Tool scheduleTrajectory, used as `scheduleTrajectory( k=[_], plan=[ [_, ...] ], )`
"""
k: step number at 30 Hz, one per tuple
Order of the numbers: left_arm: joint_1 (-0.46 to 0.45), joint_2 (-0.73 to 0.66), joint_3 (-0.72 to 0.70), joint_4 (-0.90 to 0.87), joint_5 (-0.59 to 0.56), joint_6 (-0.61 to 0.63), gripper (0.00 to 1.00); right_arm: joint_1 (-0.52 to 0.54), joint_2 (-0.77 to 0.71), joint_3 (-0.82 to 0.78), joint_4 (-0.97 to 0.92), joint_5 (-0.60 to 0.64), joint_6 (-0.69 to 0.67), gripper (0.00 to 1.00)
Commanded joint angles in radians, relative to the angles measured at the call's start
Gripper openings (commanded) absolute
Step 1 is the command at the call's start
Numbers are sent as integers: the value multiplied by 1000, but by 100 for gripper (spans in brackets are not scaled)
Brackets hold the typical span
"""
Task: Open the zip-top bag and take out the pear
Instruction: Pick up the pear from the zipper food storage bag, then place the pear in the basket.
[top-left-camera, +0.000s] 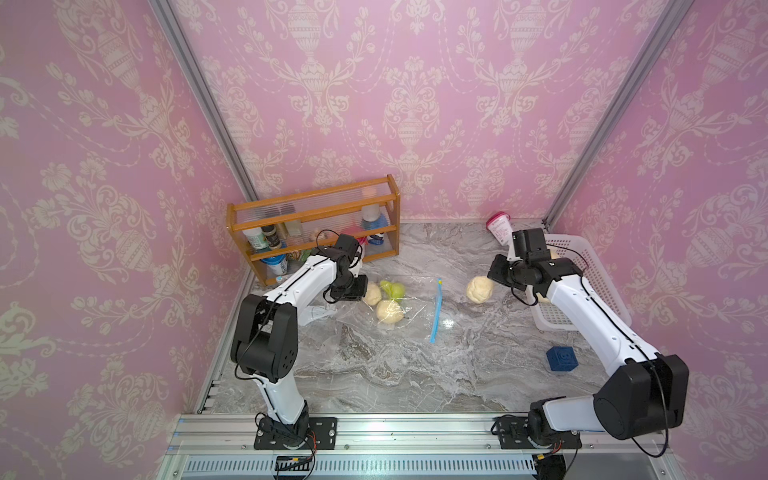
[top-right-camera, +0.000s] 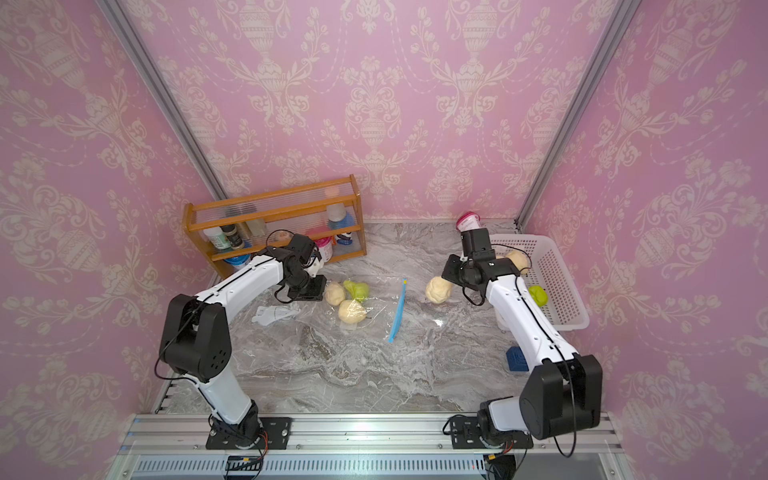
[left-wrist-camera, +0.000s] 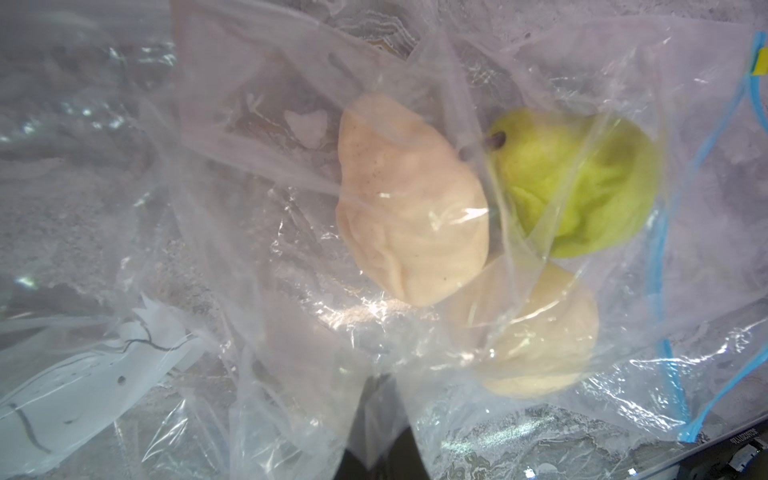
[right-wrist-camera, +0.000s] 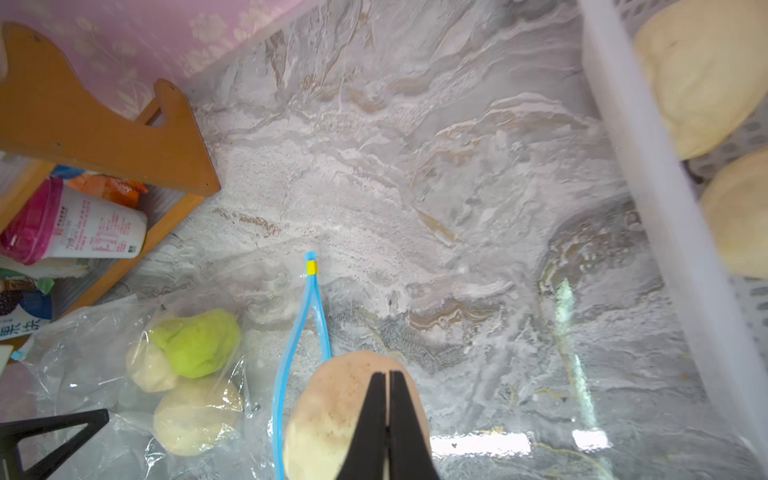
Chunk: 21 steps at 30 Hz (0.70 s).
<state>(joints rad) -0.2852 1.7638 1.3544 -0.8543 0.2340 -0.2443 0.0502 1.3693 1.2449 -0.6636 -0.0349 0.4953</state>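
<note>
Right tool (right-wrist-camera: 388, 376): jaws clenched, tips against pale pear (right-wrist-camera: 332, 419); grip unclear. Pear outside zip-top bag (right-wrist-camera: 83, 374), just past blue zip strip (right-wrist-camera: 311, 280). Left tool (left-wrist-camera: 376, 390): clenched on bag film.

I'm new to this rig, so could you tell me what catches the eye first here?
A clear bag lies mid-table with its blue zip parted, two pale pears and a green one inside. Another pear lies outside it at the tip of the shut right claw, near a white basket.
</note>
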Motion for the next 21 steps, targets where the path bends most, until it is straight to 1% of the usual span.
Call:
scheduleTrajectory(
  k=[1, 2, 4, 7, 8, 11, 15, 16, 18, 19, 21],
  plan=[
    [6, 9, -18, 0, 26, 29, 0, -160, -21, 62, -86, -14, -118, 0],
    [5, 5, -21, 4, 24, 32, 0, -223, -13, 72, -69, -35, -120, 0],
    [4, -1, -23, 10, 24, 36, 0, -317, 8, 86, -34, -34, -113, 0],
    [5, -6, -21, 16, 38, 39, 0, -425, 53, 99, 17, 44, -116, 0],
    [5, -4, -20, 16, 41, 40, 0, -460, 70, 105, 30, 51, -100, 0],
    [5, 1, -19, 19, 47, 47, 0, -529, 122, 80, 92, 80, -42, 0],
    [4, 6, -12, 14, 53, 58, 0, -561, 185, 63, 142, 50, 9, 0],
    [5, 5, -11, 15, 54, 59, 0, -562, 196, 62, 151, 33, 15, 2],
    [4, 4, -11, 14, 52, 62, 0, -562, 198, 64, 148, 3, 26, 23],
    [5, 2, -11, 11, 51, 64, 0, -560, 193, 68, 143, -15, 24, 29],
    [5, -2, -17, 12, 48, 63, 0, -537, 162, 88, 94, -16, -22, 32]
  ],
)
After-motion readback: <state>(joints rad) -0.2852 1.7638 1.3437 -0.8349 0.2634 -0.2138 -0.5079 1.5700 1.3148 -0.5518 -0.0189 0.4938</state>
